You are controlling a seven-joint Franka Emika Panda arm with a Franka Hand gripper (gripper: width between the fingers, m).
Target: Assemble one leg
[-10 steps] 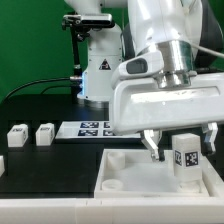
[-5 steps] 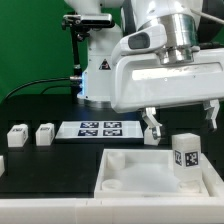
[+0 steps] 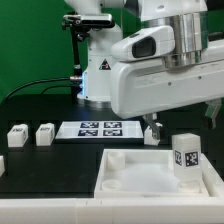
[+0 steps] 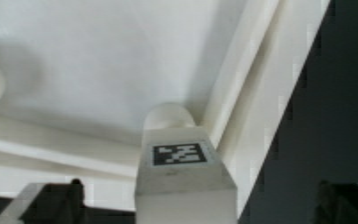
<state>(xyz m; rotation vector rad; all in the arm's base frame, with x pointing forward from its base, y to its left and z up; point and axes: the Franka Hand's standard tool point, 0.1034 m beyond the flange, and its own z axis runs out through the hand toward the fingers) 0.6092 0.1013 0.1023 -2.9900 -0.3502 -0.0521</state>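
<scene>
raised since a second ago, the two-finger gripper (image 3: 183,126) hangs spread and empty above the small white plastic block leg (image 3: 186,158), standing upright on the large flat white square panel (image 3: 125,172).

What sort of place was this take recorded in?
Probably a robotics lab bench: a green backdrop behind a black table, a fixed marker board for tracking, and a tagged white leg standing on a white panel below the open gripper.

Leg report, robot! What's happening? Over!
Gripper open, empty, above leg. Leg upright on panel, not gripped. Nothing blocking. Over.
</scene>
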